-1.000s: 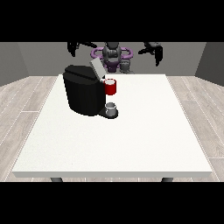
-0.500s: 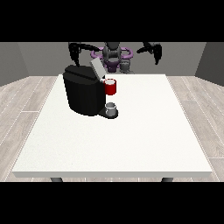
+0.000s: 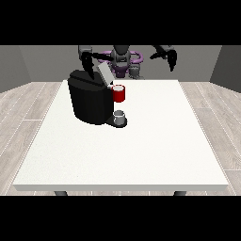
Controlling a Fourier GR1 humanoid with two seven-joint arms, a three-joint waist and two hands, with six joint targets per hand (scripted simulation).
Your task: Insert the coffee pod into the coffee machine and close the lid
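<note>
while the black coffee machine [image 3: 90, 101] is sitting on the white counter [image 3: 141, 150] with its lid [image 3: 104, 74] tilted up, the hand at the view's left [image 3: 87, 64] is hanging just above it, and whether its fingers are apart cannot be told. a red thing at the machine [image 3: 118, 93] is showing above a grey thing [image 3: 119, 116] on the machine's base, which cannot be told for the pod. the hand at the view's right [image 3: 172, 59] is hovering well apart, its fingers likewise unclear.

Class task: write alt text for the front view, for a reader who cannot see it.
A black coffee machine stands on a white table, lid raised, with a red thing at the machine and a grey thing at its base. Behind it, the robot raises one robot hand above the machine and the other at the view's right.
</note>
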